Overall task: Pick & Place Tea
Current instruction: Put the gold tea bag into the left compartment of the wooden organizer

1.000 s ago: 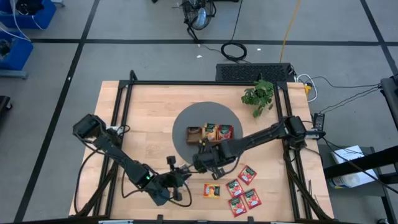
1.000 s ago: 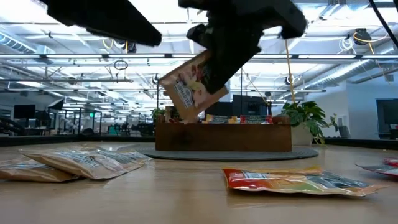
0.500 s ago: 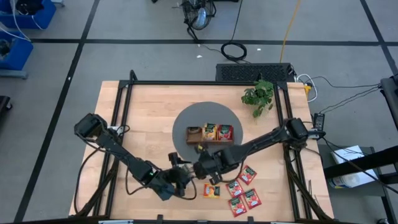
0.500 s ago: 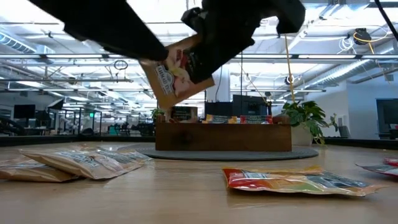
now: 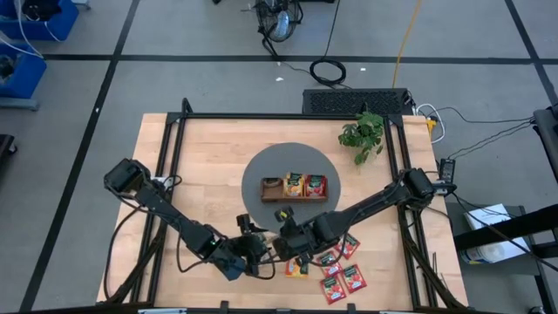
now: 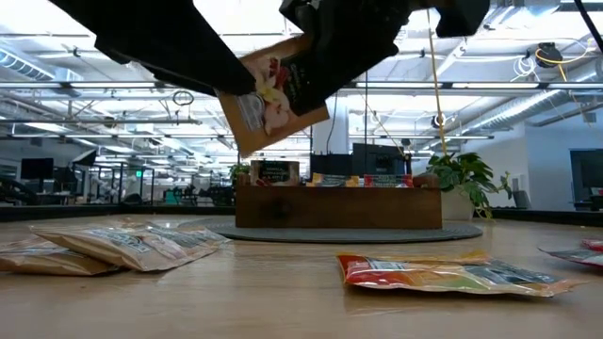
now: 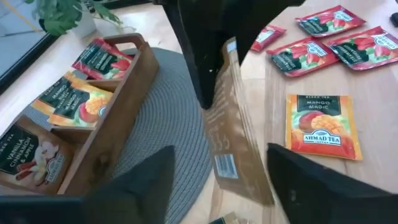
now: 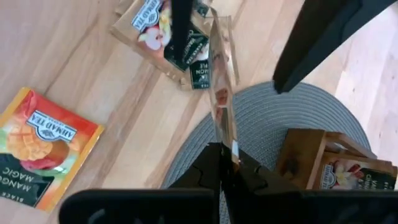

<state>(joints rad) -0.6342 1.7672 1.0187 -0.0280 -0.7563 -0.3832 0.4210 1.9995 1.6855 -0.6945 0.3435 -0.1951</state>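
Right wrist view: right end effector (image 8: 225, 163) pinches a cream sachet (image 8: 222, 93) edge-on by its lower edge, above the grey mat (image 8: 273, 130); the high view hides this grip under the arms.
Low view: the held sachet (image 6: 275, 92) hangs tilted, clear of the table (image 6: 283, 301), printed face visible.
Left wrist view: left end effector (image 7: 214, 177) fingers spread, one on each side of the sachet's plain back, not touching it.
High view: both arms meet at 6 o'clock of the mat (image 5: 261, 166); wooden tray (image 5: 295, 187) at the mat's centre.
Count, tray: three compartments, sachets in each.
Count, table: one orange sachet (image 7: 323, 125); four red sachets (image 5: 342, 262) at 5 o'clock; two more cream sachets (image 8: 168, 38).
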